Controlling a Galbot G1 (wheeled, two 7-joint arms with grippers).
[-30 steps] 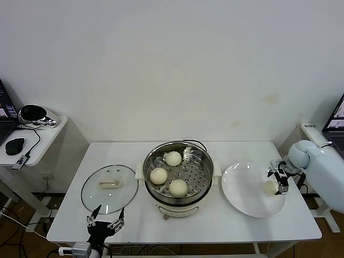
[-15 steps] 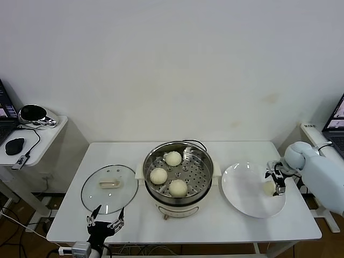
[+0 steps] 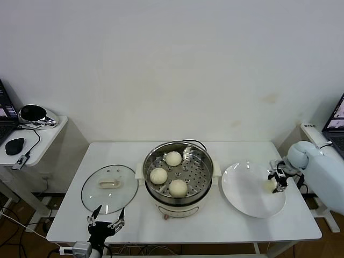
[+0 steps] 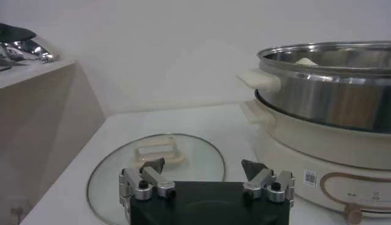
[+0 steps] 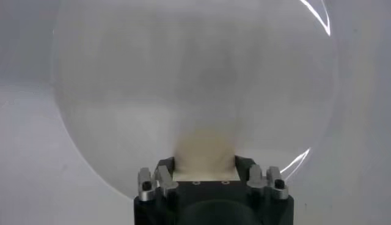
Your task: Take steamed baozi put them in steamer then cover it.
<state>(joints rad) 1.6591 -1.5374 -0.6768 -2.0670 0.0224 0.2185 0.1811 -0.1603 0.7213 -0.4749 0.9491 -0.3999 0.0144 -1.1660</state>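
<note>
Right gripper fingers clamp small cream-white bun near flat white plate's outer rim; left gripper fingers wide at table edge.

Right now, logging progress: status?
Right tool closed on last baozi over plate. Left tool open, parked by lid. Three baozi in steamer. Path clear.

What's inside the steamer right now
Three baozi sit on the perforated tray inside the steamer. Whatever lies beneath that tray is hidden.
</note>
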